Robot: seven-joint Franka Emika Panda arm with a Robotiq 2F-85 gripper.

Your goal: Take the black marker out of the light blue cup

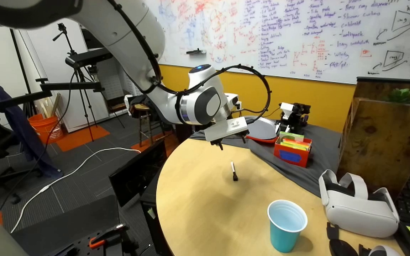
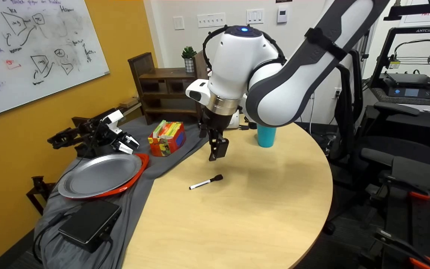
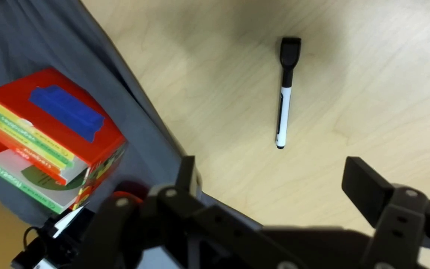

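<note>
Three views with marker, cup in both exterior views

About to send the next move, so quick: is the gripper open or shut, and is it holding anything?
Gripper: open, fingers apart, holding nothing; the marker lies on the table.
</note>
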